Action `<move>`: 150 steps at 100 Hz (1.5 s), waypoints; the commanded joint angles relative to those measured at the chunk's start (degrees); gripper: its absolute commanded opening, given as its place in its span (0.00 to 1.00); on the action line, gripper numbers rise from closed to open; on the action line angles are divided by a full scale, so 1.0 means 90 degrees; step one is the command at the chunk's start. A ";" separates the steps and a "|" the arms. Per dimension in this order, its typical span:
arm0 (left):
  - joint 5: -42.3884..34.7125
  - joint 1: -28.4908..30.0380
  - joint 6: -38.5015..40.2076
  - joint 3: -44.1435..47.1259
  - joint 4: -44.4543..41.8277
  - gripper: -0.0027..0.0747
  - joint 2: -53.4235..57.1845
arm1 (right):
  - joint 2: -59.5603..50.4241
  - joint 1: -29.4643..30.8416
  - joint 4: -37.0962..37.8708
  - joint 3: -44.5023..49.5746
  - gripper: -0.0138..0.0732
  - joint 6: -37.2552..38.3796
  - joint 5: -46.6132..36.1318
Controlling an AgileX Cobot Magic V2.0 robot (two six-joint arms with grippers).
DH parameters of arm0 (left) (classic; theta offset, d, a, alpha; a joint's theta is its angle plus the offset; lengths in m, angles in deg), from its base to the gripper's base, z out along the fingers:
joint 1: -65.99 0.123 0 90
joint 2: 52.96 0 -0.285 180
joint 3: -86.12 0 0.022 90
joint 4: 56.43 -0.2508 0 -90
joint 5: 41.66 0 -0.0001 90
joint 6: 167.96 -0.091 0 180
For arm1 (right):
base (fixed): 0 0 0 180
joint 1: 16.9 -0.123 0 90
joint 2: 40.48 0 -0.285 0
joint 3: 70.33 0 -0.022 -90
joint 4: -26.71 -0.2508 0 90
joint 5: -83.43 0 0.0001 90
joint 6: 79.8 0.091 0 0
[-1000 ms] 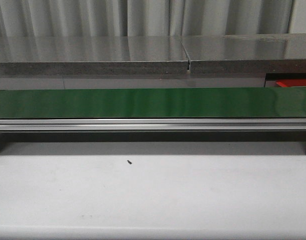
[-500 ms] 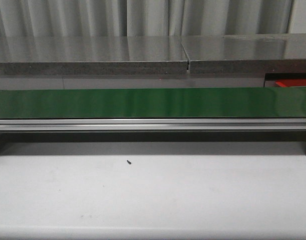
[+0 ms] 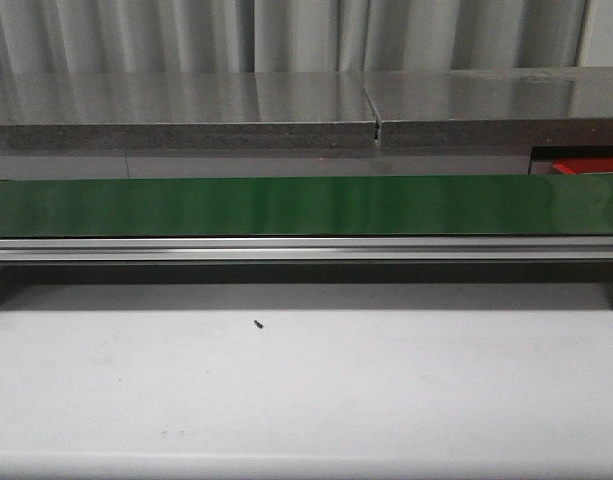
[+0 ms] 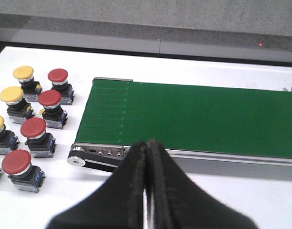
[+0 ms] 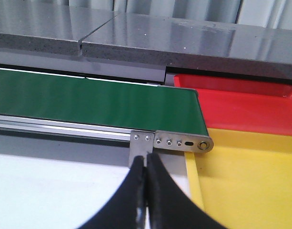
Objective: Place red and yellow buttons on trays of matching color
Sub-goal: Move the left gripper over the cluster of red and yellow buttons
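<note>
**Right wrist: belt end and two trays**

I see my right pincer (image 5: pixel 146 191) at bottom centre, its black fingers pressed together with nothing between them. The green conveyor belt (image 5: pixel 93 102) crosses the left and middle. At right, the red tray (image 5: pixel 246 102) sits above the yellow tray (image 5: pixel 246 181). White worktop (image 5: pixel 55 191) fills the lower left.

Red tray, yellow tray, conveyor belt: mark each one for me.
red tray (image 5: pixel 241 102), right wrist view, on its bare floor.
yellow tray (image 5: pixel 250 186), right wrist view, on its bare floor.
conveyor belt (image 3: pixel 306 205), front view, on the green belt surface at mid-length.
</note>
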 commanded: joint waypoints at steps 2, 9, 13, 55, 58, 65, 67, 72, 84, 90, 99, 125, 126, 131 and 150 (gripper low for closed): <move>-0.0520 -0.0030 0.0042 -0.0242 0.0081 0.01 -0.0368 | -0.0115 -0.0004 0.0067 -0.0008 0.08 -0.0025 -0.0542; -0.0480 -0.0030 0.0042 -0.0242 0.0081 0.01 -0.0565 | -0.0115 -0.0004 0.0067 -0.0008 0.08 -0.0025 -0.0542; -0.0421 -0.0030 0.0042 -0.0242 0.0081 0.01 -0.0664 | -0.0115 -0.0004 0.0067 -0.0008 0.08 -0.0025 -0.0542; 0.0010 -0.0030 0.0042 -0.0242 0.0026 0.64 -0.1083 | -0.0115 -0.0004 0.0067 -0.0008 0.08 -0.0025 -0.0542; -0.0007 -0.0030 0.0042 -0.0242 0.0026 0.72 -0.1083 | -0.0115 -0.0004 0.0067 -0.0008 0.08 -0.0025 -0.0542; -0.0057 -0.0030 0.0042 -0.0242 0.0038 0.85 -0.1083 | -0.0115 -0.0004 0.0067 -0.0008 0.08 -0.0025 -0.0542; -0.0057 -0.0030 0.0042 -0.0242 0.0038 0.87 -0.1083 | -0.0115 -0.0004 0.0067 -0.0008 0.08 -0.0025 -0.0542; -0.0041 -0.0030 0.0042 -0.0242 0.0049 0.88 -0.1083 | -0.0115 -0.0004 0.0067 -0.0008 0.08 -0.0025 -0.0542; 0.0194 0.0103 0.0242 -0.0242 0.0038 0.87 -0.1083 | -0.0115 -0.0004 0.0067 -0.0008 0.08 -0.0025 -0.0542; 0.0293 0.0291 0.0256 -0.0257 0.0038 0.87 -0.1083 | -0.0115 -0.0004 0.0067 -0.0008 0.08 -0.0025 -0.0542; 0.0461 0.0739 0.0256 -0.0347 0.0038 0.87 -0.1179 | -0.0115 -0.0004 0.0067 -0.0008 0.08 -0.0025 -0.0542; 0.0502 0.1838 0.0256 -0.0741 0.0109 0.87 -0.2069 | -0.0115 -0.0004 0.0067 -0.0008 0.08 -0.0025 -0.0542; 0.0502 0.1859 0.0256 -0.0771 0.0109 0.87 -0.2103 | -0.0115 -0.0004 0.0067 -0.0008 0.08 -0.0025 -0.0542; 0.0502 0.2008 0.0256 -0.0877 0.0109 0.87 -0.2346 | -0.0115 -0.0004 0.0067 -0.0008 0.08 -0.0025 -0.0542; 0.0448 0.2156 0.0256 -0.1215 0.0109 0.87 -0.3271 | -0.0115 -0.0004 0.0067 -0.0008 0.08 -0.0025 -0.0542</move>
